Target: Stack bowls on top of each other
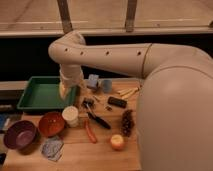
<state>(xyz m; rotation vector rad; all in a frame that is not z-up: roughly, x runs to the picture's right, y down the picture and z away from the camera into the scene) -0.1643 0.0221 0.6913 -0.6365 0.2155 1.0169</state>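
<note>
The orange-red bowl (51, 123) sits upright near the table's front left. The dark purple bowl (20, 134) stands just left of it, rims nearly touching, and both are empty. My gripper (66, 92) hangs at the end of the cream arm over the right edge of the green tray (30, 106). It is behind and to the right of the bowls, well apart from them. It is open and holds nothing.
A cream cup (70, 115) stands right beside the orange-red bowl. A grey cloth (51, 148) lies in front of the bowls. A black-handled tool (97, 119), an orange stick (90, 134), a pinecone (127, 122), a round fruit (117, 142), a black block (117, 102) and blue items (93, 81) crowd the middle.
</note>
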